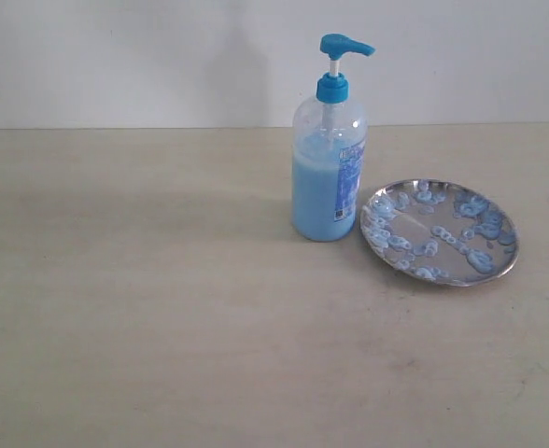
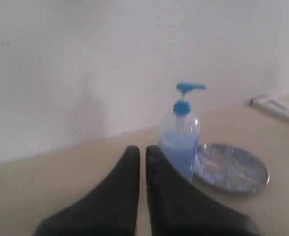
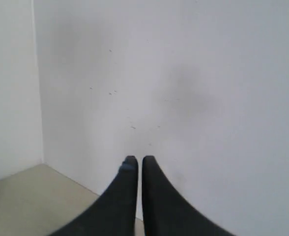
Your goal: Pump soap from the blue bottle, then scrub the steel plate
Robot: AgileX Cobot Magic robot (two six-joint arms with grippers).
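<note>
The blue bottle (image 1: pixel 329 159) stands upright near the back edge of the worktop (image 1: pixel 162 317), more than half full of milky soap (image 1: pixel 312 201). The writing on its blue label (image 1: pixel 349 177) is unreadable. Just beside it, toward the right edge, the steel plate (image 1: pixel 461 283) holds pale blue blobs. The left gripper (image 2: pixel 141 150) and right gripper (image 3: pixel 136 160) are pressed together, empty.

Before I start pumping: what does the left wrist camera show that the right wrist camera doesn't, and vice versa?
Only the left wrist view: the blue bottle standing beside the steel plate, which carries pale soap blobs, plus a pale object farther along the table. Only the right wrist view: a wall corner, with neither task item. Both: a black claw, the left claw and the right claw, fingers nearly together and empty, with beige table and white wall.
</note>
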